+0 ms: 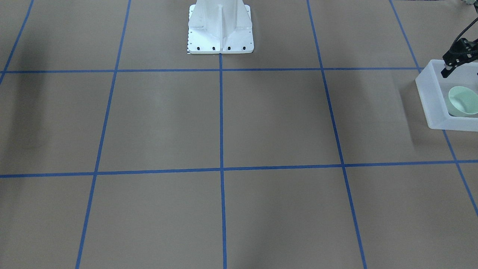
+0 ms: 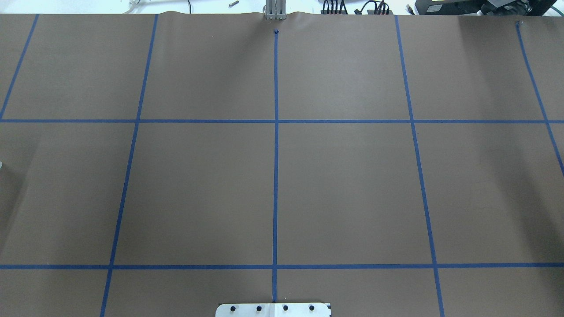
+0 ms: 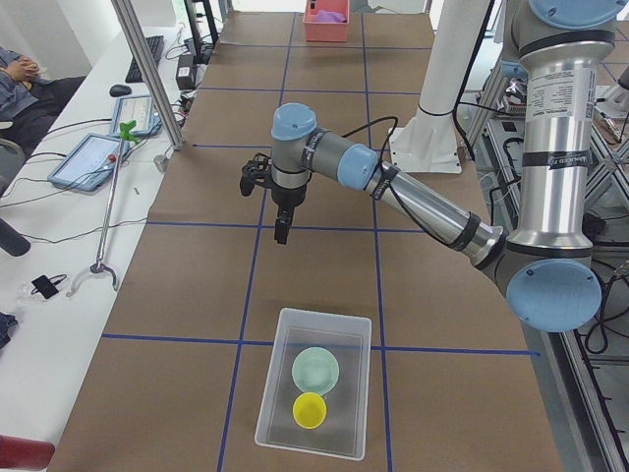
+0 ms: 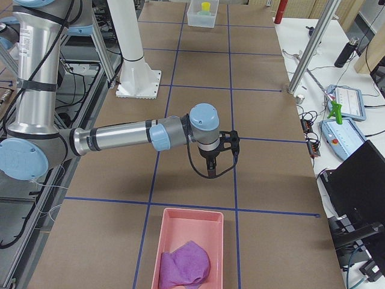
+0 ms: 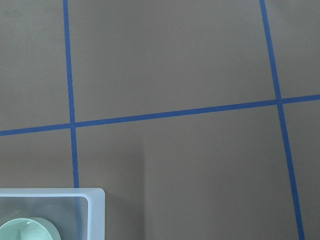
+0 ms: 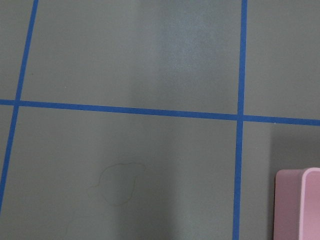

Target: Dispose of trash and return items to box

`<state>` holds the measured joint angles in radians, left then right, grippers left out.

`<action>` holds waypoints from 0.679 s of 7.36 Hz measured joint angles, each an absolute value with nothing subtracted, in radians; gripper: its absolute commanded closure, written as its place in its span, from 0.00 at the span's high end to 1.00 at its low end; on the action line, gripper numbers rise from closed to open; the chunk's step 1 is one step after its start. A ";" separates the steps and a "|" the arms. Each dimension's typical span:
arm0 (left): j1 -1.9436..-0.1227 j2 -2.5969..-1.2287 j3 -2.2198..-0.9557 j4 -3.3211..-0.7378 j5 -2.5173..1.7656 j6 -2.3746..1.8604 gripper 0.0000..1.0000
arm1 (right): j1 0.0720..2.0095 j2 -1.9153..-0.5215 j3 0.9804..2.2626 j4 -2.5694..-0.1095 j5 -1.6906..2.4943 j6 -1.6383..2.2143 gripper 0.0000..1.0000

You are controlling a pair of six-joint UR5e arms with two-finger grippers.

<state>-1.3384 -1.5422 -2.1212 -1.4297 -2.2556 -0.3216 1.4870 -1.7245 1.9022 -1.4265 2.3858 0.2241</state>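
The frosted white box (image 3: 269,398) stands at the table's left end. It also shows in the front view (image 1: 429,99) and the left wrist view (image 5: 96,212). The mint bowl (image 3: 315,372) and the yellow cup (image 3: 311,410) sit side by side inside it. The bowl also shows in the front view (image 1: 463,100) and the left wrist view (image 5: 25,232). My left gripper (image 3: 281,234) hangs above the table beside the box, empty, fingers wide apart; it shows at the front view's right edge (image 1: 445,71). My right gripper (image 4: 210,170) hangs above the table near the pink bin; I cannot tell whether it is open.
A pink bin (image 4: 166,241) holding a crumpled purple cloth (image 4: 185,265) stands at the table's right end; its corner shows in the right wrist view (image 6: 300,205). The white pedestal base (image 1: 220,26) stands at the robot's side. Blue tape lines grid the brown table.
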 measured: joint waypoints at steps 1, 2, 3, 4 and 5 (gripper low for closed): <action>-1.338 -1.542 -2.114 -1.432 -2.257 -0.321 0.98 | 1.486 -1.726 1.902 -1.426 2.386 0.223 1.00; -1.337 -1.545 -2.104 -1.435 -2.258 -0.320 0.98 | 1.486 -1.726 1.902 -1.426 2.388 0.223 1.00; -1.337 -1.549 -2.094 -1.438 -2.258 -0.319 0.98 | 1.485 -1.726 1.902 -1.426 2.391 0.223 1.00; -1.336 -1.551 -2.087 -1.440 -2.258 -0.319 0.98 | 1.485 -1.726 1.902 -1.426 2.393 0.223 1.00; -1.336 -1.552 -2.084 -1.441 -2.258 -0.319 0.98 | 1.485 -1.725 1.903 -1.425 2.394 0.223 1.00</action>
